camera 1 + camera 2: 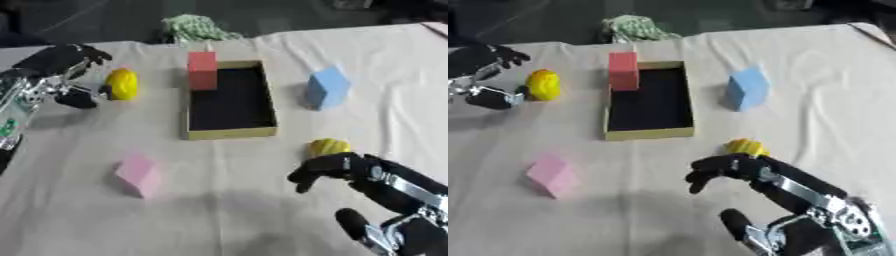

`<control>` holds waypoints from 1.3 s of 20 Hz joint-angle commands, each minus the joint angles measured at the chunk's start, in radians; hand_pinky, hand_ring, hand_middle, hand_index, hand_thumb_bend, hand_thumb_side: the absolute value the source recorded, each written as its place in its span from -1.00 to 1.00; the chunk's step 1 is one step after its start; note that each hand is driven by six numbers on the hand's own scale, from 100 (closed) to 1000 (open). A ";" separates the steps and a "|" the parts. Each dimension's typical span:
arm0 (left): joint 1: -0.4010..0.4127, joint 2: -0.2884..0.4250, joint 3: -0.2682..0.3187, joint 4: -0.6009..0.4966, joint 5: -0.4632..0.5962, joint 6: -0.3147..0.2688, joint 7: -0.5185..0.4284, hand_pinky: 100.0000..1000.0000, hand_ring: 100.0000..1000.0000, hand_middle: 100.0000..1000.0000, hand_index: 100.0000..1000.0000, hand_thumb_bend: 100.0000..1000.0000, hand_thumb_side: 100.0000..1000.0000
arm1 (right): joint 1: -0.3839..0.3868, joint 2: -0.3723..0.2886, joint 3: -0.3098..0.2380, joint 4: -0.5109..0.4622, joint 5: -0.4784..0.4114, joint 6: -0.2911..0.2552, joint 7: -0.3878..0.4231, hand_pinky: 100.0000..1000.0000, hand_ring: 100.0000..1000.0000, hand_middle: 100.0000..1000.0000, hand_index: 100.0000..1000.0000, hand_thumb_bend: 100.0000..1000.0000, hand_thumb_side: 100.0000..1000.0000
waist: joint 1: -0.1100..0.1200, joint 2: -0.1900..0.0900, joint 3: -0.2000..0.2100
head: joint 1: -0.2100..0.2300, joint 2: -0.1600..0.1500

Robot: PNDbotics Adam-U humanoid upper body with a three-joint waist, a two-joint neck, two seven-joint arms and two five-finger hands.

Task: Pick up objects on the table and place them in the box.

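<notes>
Upper centre of frame: box (229, 133) with red block (202, 70) inside its top-left corner. Left hand (61, 62), fingers spread, flanks yellow object (122, 84) for a grasp. Right hand (732, 170), fingers curled, empty, hovers beside second yellow object (745, 147), lower right of the desk (219, 200).

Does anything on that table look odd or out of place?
Not really: the red block stands at the far left corner of the box, inside it. The other pieces sit loose on the cloth.

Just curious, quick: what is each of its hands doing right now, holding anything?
Left hand: open around the yellow ball, not clearly gripping it.
Right hand: fingers curled, holding nothing, beside a yellow object.
</notes>
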 commanded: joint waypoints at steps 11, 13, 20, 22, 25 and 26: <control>-0.027 -0.001 0.006 0.043 -0.055 0.008 -0.034 0.58 0.48 0.59 0.90 -0.68 -0.34 | -0.029 0.000 0.003 -0.021 -0.017 -0.004 0.013 0.57 0.64 0.33 0.86 -1.00 -0.25 | 0.003 -0.004 -0.013 | 0.008 -0.035; -0.024 -0.003 0.009 0.041 -0.061 0.005 -0.051 0.57 0.47 0.58 0.89 -0.68 -0.35 | -0.029 0.000 0.004 -0.021 -0.017 -0.003 0.014 0.57 0.64 0.33 0.86 -1.00 -0.24 | 0.003 -0.003 -0.012 | 0.013 -0.035; -0.011 -0.008 0.009 0.030 -0.072 0.011 -0.018 0.42 0.28 0.41 0.79 -0.75 -0.39 | -0.027 -0.001 0.004 -0.021 -0.017 -0.003 0.014 0.57 0.64 0.33 0.86 -1.00 -0.25 | 0.001 -0.003 -0.010 | 0.047 -0.035; -0.010 -0.009 0.008 0.032 -0.073 0.011 -0.008 0.42 0.28 0.41 0.79 -0.75 -0.39 | -0.027 -0.001 0.004 -0.021 -0.017 -0.003 0.014 0.57 0.64 0.33 0.86 -1.00 -0.25 | 0.001 -0.003 -0.010 | 0.049 -0.035; -0.011 -0.008 0.018 -0.002 -0.085 0.016 0.020 0.17 -0.09 -0.05 0.43 -0.82 -0.50 | -0.026 -0.001 0.004 -0.021 -0.016 -0.002 0.013 0.57 0.64 0.33 0.86 -1.00 -0.25 | 0.000 -0.004 -0.008 | 0.067 -0.035; -0.010 -0.007 0.021 -0.016 -0.087 0.020 0.033 0.07 -0.21 -0.20 0.30 -0.87 -0.56 | -0.026 -0.001 0.004 -0.021 -0.016 -0.002 0.013 0.57 0.64 0.33 0.86 -1.00 -0.25 | 0.000 -0.004 -0.008 | 0.069 -0.034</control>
